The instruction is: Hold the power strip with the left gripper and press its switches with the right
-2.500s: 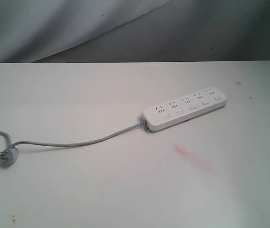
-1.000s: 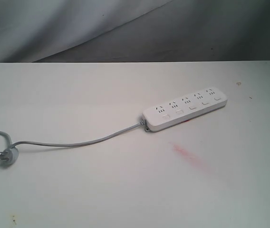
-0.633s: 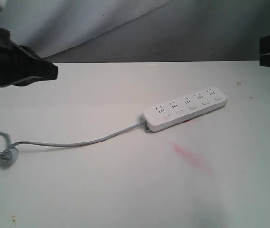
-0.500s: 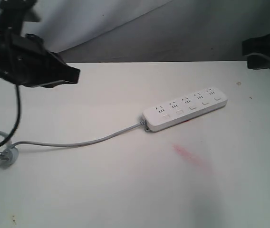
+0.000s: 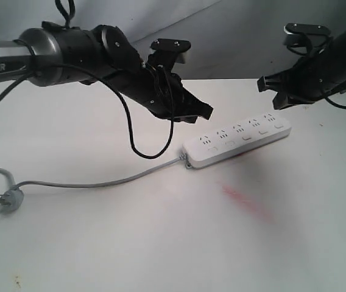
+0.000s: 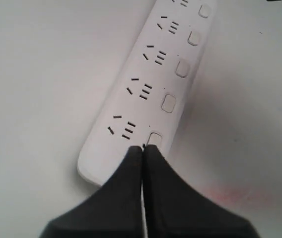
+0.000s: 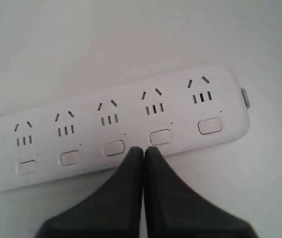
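Both arms have swung in from the edges since half a second ago. Left pincer (image 6: 142, 148), fingers pressed together, empty, hovers off the power strip's (image 5: 239, 139) cord end; right pincer (image 7: 143, 150), likewise closed and empty, hangs above its right part. Strip lies flat, right of centre; switches (image 5: 245, 137) along its near edge unobstructed. White table (image 5: 130, 243) open near and left; grey cord (image 5: 100, 182) trails left. Red smear (image 5: 243, 201) just near the strip.

Power strip (image 5: 239, 140): white, rounded ends, laid flat and slantwise on the tabletop (image 5: 100, 243). Grey cord (image 5: 100, 182) led off from its left end. Switches (image 5: 244, 137): five, rowed along the near edge. Left hand (image 5: 202, 113) held above the cord end, fingers pressed together. Right hand (image 5: 269, 92) likewise above the other half.
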Robot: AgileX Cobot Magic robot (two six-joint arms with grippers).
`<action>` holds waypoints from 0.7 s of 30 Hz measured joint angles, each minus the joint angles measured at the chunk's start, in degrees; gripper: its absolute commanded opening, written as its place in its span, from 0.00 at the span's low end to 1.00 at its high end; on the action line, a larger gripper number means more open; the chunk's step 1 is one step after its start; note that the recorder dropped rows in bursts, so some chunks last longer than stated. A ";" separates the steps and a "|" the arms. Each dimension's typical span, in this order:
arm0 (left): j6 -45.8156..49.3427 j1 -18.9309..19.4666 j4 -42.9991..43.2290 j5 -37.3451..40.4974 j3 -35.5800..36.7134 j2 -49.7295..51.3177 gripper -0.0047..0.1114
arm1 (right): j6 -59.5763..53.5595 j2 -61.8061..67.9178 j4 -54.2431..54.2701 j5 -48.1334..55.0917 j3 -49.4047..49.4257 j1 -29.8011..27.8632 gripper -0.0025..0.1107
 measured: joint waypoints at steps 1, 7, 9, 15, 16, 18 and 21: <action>-0.28 0.00 0.00 0.00 -1.18 1.30 0.04 | -0.34 1.16 0.00 -0.15 -0.61 0.00 0.02; -1.14 0.00 0.11 1.74 -5.00 6.89 0.04 | -0.58 5.37 -0.33 -2.38 -2.27 0.00 0.02; -1.37 0.00 0.11 1.84 -5.12 7.89 0.04 | -0.73 5.84 -0.35 -3.45 -2.27 0.00 0.02; -1.87 0.00 0.11 2.01 -5.12 10.13 0.04 | -0.73 5.99 -0.45 -5.63 -2.27 0.00 0.02; -1.97 0.00 0.11 2.10 -5.12 10.45 0.04 | -0.73 5.99 -0.45 -5.87 -2.36 0.00 0.02; -2.09 0.00 0.11 2.23 -5.32 10.85 0.04 | -0.73 5.99 -0.45 -6.11 -2.36 0.00 0.02; -2.17 0.00 0.01 2.23 -5.49 10.99 0.04 | -0.73 6.09 -0.45 -6.77 -2.36 0.00 0.02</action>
